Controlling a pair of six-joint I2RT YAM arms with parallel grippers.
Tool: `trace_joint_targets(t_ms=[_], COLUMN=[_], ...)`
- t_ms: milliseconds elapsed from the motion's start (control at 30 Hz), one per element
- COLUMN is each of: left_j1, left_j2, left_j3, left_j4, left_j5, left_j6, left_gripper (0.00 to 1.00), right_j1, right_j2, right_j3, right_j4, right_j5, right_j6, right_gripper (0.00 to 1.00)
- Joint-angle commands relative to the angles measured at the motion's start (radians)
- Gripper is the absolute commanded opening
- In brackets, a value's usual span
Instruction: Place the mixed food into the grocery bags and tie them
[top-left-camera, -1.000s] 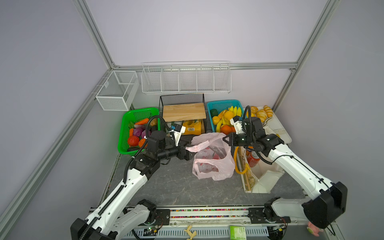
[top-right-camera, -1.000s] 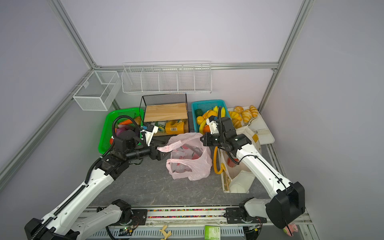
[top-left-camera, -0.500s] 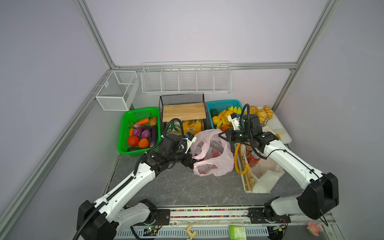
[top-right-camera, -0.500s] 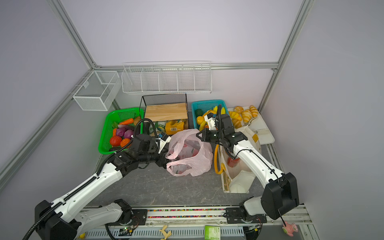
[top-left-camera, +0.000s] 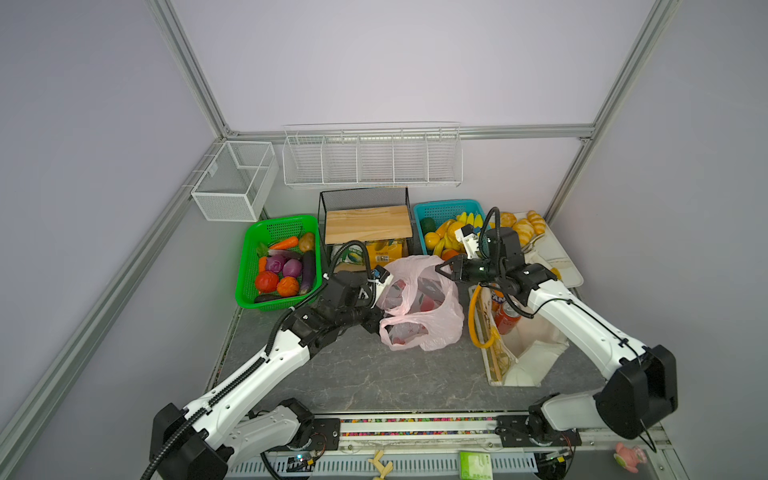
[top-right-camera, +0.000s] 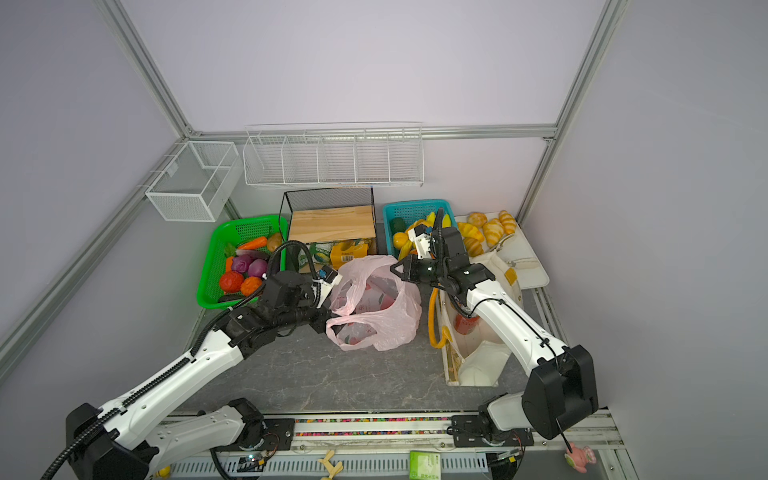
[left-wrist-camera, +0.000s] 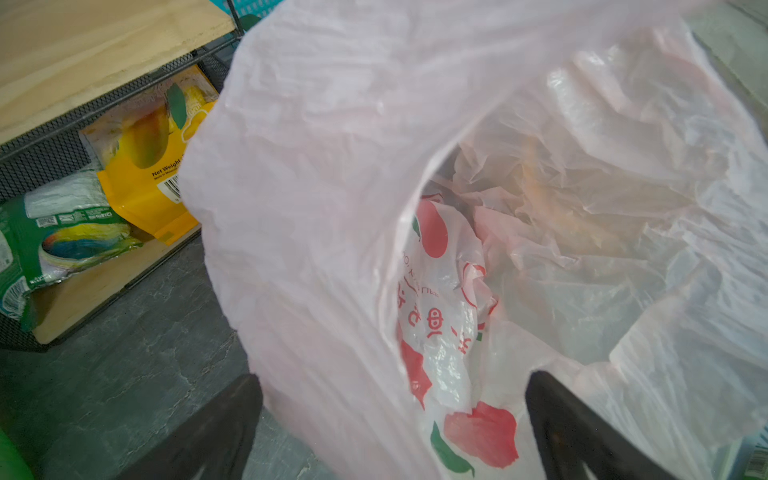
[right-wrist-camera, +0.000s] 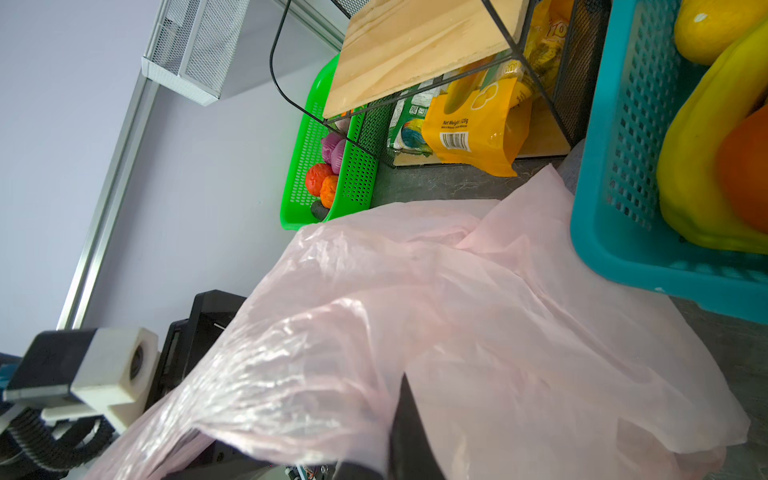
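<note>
The pink plastic grocery bag (top-left-camera: 419, 307) (top-right-camera: 374, 311) sits mid-table with its mouth held up. My right gripper (top-left-camera: 441, 270) (right-wrist-camera: 401, 386) is shut on the bag's upper rim. My left gripper (top-left-camera: 376, 320) (left-wrist-camera: 392, 376) stands open at the bag's left side, and pink film (left-wrist-camera: 332, 249) hangs between its fingers. The cream tote (top-left-camera: 528, 353) lies at the right with an orange Fanta can (top-left-camera: 494, 297) and a red can (top-left-camera: 508, 318) inside. A red tomato (top-left-camera: 266, 281), an orange round vegetable (top-left-camera: 288, 286) and a purple one (top-left-camera: 275, 264) lie in the green basket (top-left-camera: 282, 224).
A teal basket (top-left-camera: 444, 206) of bananas and oranges stands behind the bag, beside croissants (top-left-camera: 524, 226) on a white tray. A black wire rack with a wooden board (top-left-camera: 368, 223) holds snack packets (left-wrist-camera: 141, 166). White wire baskets (top-left-camera: 372, 158) hang on the back wall.
My left arm has dropped lower at the bag's left side, still open. My right gripper kept its hold on the rim and shifted slightly left.
</note>
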Motion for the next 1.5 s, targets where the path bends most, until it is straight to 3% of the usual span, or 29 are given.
trace_joint_targets(t_ms=[0,100,400,533,600,767,867,1067,1200,1467], left_j1=[-0.017,-0.022,-0.02,0.001,0.058,0.349,0.496,0.604,0.744,0.818], left_j2=[-0.041,-0.064,-0.171,-0.218,-0.203,-0.082,-0.034,0.138,0.231,0.542], left_j3=[-0.028,-0.028,0.004,0.009,0.025,0.128,0.137,0.226,0.233,0.385], left_j4=[0.004,-0.004,-0.148,-0.181,-0.193,-0.234,-0.187,-0.242,-0.237,-0.292], left_j5=[-0.039,-0.006,-0.071,-0.039,-0.011,0.015,0.013,-0.291,-0.279,-0.309], left_j6=[0.105,0.145,0.091,0.061,-0.008,-0.295,-0.39,-0.39,-0.405,-0.404], left_gripper=[0.98,0.97,0.95,0.98,0.97,0.93,0.91,0.9,0.84,0.85], right_j1=[0.009,0.014,-0.052,-0.076,-0.086,-0.085,-0.073,-0.033,-0.033,-0.044], right_j2=[-0.001,0.004,-0.067,-0.107,-0.13,-0.161,-0.149,-0.098,-0.091,-0.098], right_j3=[-0.007,-0.01,-0.007,0.007,0.005,-0.039,-0.053,-0.045,-0.067,-0.094], right_j4=[0.022,0.006,-0.125,-0.196,-0.217,-0.161,-0.093,-0.048,-0.019,0.001], right_j5=[-0.012,-0.002,0.093,0.149,0.167,0.15,0.111,0.07,0.038,0.022], right_j6=[0.028,0.017,-0.07,-0.113,-0.121,-0.099,-0.082,-0.122,-0.145,-0.188], right_gripper=[0.07,0.07,0.07,0.07,0.07,0.07,0.07,0.07,0.07,0.07])
